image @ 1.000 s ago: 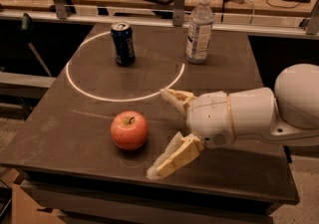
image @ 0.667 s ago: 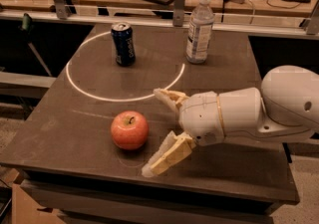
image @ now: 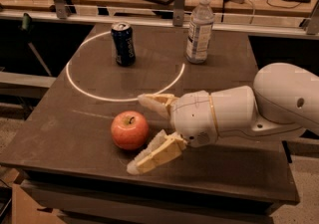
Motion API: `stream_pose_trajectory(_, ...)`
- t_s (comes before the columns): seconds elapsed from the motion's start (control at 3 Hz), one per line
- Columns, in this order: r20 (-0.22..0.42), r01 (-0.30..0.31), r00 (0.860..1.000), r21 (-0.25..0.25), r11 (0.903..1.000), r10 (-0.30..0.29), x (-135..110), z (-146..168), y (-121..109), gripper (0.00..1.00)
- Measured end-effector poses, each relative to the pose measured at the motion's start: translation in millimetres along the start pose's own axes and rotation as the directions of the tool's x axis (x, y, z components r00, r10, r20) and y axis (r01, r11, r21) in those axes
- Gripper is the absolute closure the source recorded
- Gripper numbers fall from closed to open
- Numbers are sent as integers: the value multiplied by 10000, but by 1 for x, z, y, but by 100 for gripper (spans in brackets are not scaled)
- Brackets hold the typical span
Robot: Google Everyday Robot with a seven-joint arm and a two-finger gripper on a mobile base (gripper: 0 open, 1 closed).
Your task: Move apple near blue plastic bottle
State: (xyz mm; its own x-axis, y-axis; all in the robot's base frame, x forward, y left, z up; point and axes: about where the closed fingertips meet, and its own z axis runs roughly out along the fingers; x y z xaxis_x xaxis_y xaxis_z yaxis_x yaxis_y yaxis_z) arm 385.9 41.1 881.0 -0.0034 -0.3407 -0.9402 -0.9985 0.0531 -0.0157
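The red-orange apple (image: 129, 129) sits on the dark table (image: 224, 68) near its front left part. My gripper (image: 142, 133) comes in from the right, low over the table, with its two tan fingers (image: 157, 152) spread wide apart on either side of the apple's right half. The fingers do not clasp the apple. The blue plastic bottle (image: 200, 29), clear with a white cap and pale label, stands upright at the back of the table, far from the apple.
A dark blue soda can (image: 123, 44) stands at the back left, inside a white circle line (image: 75, 84) drawn on the table. Behind the table runs a rail (image: 149, 16) and a bench with cables and small bottles. The table's front edge lies just below the gripper.
My arm has moved left toward the apple, so the open fingers now reach around its right side. The apple, can and bottle have not moved.
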Motion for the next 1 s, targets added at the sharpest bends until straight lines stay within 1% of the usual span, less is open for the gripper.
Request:
stream_pose_trajectory(0.33,111,17,9999,-580,9983,-10,-11,9,14,36)
stream_pose_trajectory(0.67,-11,323,9995,-692,9971,-325,-16,8,14,22)
stream_pose_trajectory(1.0,-277,617,9977,-302,9976,-625,-11,4,1,0)
